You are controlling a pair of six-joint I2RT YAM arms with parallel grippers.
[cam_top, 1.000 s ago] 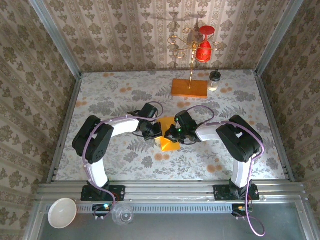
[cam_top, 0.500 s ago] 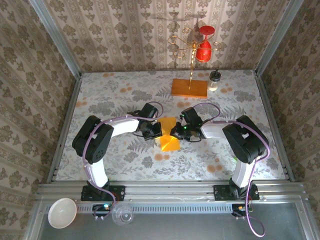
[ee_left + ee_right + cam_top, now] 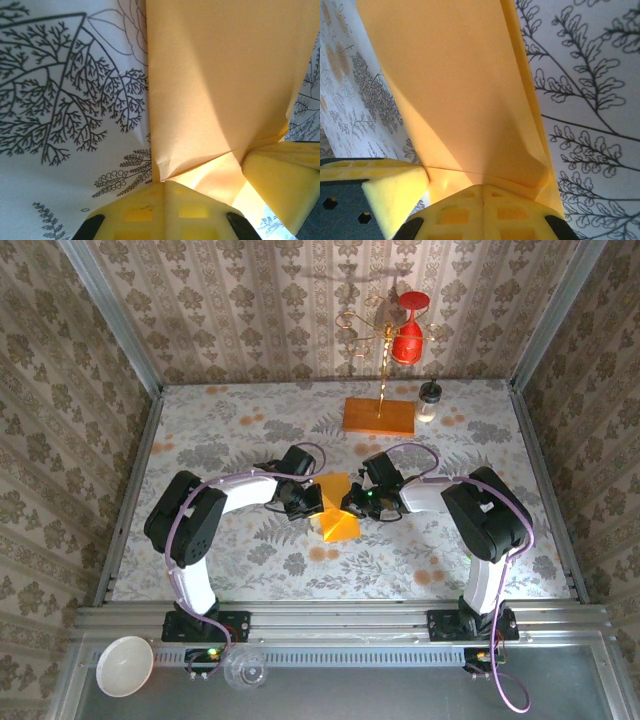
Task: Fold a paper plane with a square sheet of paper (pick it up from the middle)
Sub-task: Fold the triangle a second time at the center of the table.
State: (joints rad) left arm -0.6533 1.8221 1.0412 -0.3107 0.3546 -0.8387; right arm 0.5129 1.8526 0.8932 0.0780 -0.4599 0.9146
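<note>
Left tool and right tool, both fully closed, each pinch the sheet; lift evenly together so the crease runs straight.

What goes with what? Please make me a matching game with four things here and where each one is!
Things:
1. thin orange-yellow paper sheet
2. thick brown-orange wooden block
3. white round bowl
4. red glass

Places:
A. near left corner, on the grey metal ledge
B. far side of the flowery table
C. middle of the table, pinched by the left end effector and the right end effector
D. up high on the gold wire stand

Pairs: 1-C, 2-B, 3-A, 4-D
</note>
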